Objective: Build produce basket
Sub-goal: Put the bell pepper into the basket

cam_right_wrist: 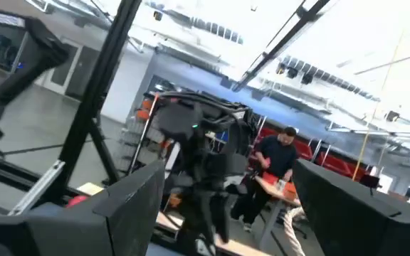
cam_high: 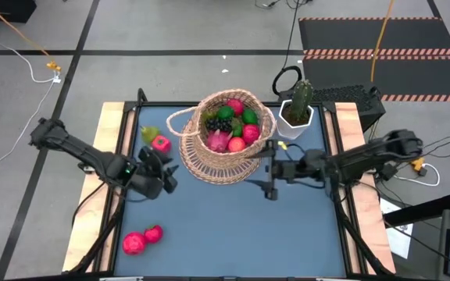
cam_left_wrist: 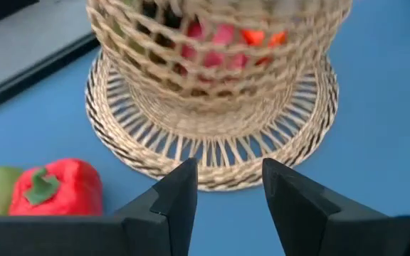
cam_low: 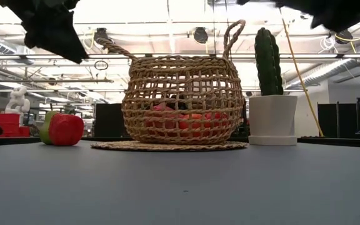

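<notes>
While the left end effector (cam_left_wrist: 228, 203) hovered part-open and empty near the basket (cam_high: 226, 139) mid-table, the red produce (cam_left_wrist: 55, 186) sat beside it; a careless reach could've nudged the basket's flared base.

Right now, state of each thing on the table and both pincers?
basket: upright, partly filled with fruit
red pepper: loose on table, left of basket
two red fruits: loose near front-left edge
cactus pot: upright, right of basket
left pincer: open, empty, facing basket base
right pincer: open, empty, right of basket
</notes>
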Robot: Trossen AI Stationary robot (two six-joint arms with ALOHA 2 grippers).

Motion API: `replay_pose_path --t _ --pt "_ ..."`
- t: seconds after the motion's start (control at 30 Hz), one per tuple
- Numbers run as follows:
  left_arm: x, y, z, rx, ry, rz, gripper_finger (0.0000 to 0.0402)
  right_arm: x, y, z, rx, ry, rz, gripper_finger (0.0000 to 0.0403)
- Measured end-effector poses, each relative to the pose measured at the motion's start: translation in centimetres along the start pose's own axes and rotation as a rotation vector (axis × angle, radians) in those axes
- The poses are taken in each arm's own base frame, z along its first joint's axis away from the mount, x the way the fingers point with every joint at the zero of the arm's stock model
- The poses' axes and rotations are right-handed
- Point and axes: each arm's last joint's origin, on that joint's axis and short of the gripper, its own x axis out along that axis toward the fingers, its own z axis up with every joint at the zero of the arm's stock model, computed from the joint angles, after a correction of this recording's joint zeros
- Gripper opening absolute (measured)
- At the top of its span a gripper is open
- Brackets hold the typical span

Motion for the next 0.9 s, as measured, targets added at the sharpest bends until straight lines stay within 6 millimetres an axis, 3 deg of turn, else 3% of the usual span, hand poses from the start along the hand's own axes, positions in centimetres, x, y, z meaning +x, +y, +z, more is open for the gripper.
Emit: replay_pose_path --t 0.2,0.37,0.5,0.7,0.9 --pt "2.0 -2.2 -1.0 0.005 0.066 -0.014 0.0157 4.7 1.2 -4.1 0.105 0.114 0.023 0.0306" --pt "2.9 -2.5 -1.4 0.027 0.121 -0.002 0.0157 9.6 4.3 -8.0 0.113 0.293 0.121 0.0306" --pt "3.3 -2.6 -1.6 0.053 0.079 0.049 0.0156 12.7 6.6 -10.3 0.055 0.314 0.167 0.0306" --pt "4.9 -2.0 -3.9 0.067 0.076 0.118 0.0157 15.9 9.2 -13.8 0.084 0.318 0.192 0.0306" --pt "5.0 -0.7 -7.3 0.049 0.125 0.109 0.0156 17.7 11.5 -17.1 0.093 0.273 0.230 0.0306"
